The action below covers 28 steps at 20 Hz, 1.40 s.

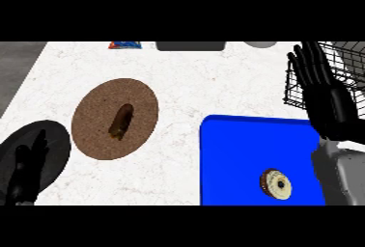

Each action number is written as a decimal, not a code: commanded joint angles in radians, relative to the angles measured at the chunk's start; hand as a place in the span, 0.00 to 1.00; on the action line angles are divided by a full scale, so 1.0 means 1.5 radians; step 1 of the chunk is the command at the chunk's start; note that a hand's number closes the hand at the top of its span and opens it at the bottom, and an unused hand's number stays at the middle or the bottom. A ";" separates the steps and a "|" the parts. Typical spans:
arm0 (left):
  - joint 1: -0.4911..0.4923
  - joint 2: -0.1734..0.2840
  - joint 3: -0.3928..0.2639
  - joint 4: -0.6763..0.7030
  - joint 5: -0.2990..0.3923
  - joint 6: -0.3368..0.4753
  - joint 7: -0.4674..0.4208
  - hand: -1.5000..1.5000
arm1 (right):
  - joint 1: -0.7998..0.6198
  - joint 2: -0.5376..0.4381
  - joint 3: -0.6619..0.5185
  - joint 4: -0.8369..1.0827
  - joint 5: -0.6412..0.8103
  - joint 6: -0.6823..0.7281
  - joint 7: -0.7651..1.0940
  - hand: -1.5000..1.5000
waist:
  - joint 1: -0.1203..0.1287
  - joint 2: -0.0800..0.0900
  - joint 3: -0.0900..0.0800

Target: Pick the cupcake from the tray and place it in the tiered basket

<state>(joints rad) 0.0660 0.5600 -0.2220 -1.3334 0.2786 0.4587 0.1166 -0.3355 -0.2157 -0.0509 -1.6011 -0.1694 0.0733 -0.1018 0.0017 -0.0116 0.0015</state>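
Pictured empty and straight-fingered at upper right beside the tiered basket (341,72): right hand (318,77), nearer than the open left hand (27,169) at lower left to the cupcake (276,184), low on the blue tray (235,159) below those fingers.

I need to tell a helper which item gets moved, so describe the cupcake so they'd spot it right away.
Find the bright blue tray at the counter's near right. The cupcake is the only thing on it, a small pale round cake with a dark centre, roughly midway across the tray. The other food, a brown elongated piece, lies on the round brown plate to the left.
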 commanded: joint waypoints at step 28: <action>-0.158 -0.157 -0.091 -0.115 -0.073 0.023 -0.095 0.50 | 0.406 -0.309 -0.428 -0.167 -0.194 0.553 0.004 0.00 | -0.034 0.005 -0.004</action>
<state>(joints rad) -0.1608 0.3475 -0.3464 -1.5290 0.1813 0.4842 -0.0197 0.2728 -0.5817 -0.6290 -1.7063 -0.6238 0.8933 -0.1012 -0.0479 -0.0072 -0.0013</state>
